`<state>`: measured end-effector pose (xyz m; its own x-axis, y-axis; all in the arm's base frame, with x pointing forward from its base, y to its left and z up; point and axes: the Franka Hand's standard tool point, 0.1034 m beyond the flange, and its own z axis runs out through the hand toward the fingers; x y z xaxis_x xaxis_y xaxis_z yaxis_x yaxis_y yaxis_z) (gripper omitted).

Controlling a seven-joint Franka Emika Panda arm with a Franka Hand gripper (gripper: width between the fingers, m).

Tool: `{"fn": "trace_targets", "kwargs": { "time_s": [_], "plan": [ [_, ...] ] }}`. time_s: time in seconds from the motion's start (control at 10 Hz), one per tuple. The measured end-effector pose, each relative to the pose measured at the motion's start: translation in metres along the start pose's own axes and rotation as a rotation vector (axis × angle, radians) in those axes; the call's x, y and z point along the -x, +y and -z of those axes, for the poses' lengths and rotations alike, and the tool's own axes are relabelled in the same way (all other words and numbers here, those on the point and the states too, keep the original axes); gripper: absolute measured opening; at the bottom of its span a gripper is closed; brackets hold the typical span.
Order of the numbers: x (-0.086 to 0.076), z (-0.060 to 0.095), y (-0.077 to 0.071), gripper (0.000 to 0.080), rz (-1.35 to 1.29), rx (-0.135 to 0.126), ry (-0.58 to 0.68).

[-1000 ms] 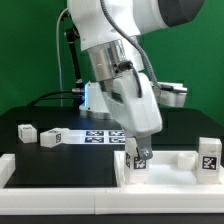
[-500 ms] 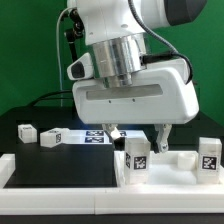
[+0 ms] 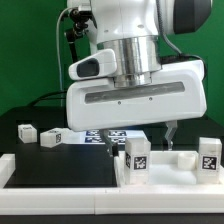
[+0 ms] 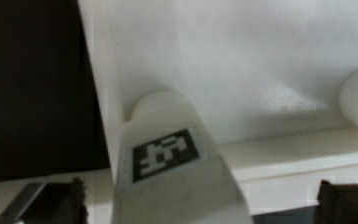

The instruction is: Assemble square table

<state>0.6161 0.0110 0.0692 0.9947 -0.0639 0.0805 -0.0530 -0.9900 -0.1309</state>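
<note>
The white square tabletop (image 3: 170, 168) lies at the exterior view's lower right. A tagged white leg (image 3: 136, 156) stands upright on it, and another tagged leg (image 3: 209, 156) stands at its right edge. My gripper (image 3: 138, 140) hangs just above the first leg, open, with a dark finger (image 3: 170, 134) on either side of it. In the wrist view the same leg (image 4: 167, 150) rises between my open gripper (image 4: 197, 205) fingers (image 4: 51, 200), and the fingers are clear of it. Two loose tagged legs (image 3: 25, 131) (image 3: 50, 138) lie on the black table at the left.
The marker board (image 3: 100, 135) lies flat behind the gripper. A long white border rail (image 3: 60, 172) runs along the front. A green backdrop closes off the back. The arm's wide hand hides much of the table's middle.
The gripper was mostly open low at the standing leg a second ago. It has since opened a little wider at the same height, and the hand now faces broadside with the fingers spread either side of the leg.
</note>
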Motion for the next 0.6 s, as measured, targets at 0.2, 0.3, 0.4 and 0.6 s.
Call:
{"fn": "trace_targets", "kwargs": {
  "time_s": [0.2,0.3,0.4,0.6],
  "plan": [
    [0.0,-0.0002,-0.0004,0.0519,-0.013,-0.004,-0.008],
    [0.0004,-0.0005,0.0013,0.0381,-0.042,-0.003,-0.008],
    [0.001,-0.0005,0.0067,0.0292,-0.121,0.003,-0.009],
    [0.0008,-0.0003,0.0062,0.0292,-0.246,0.0,-0.008]
  ]
}}
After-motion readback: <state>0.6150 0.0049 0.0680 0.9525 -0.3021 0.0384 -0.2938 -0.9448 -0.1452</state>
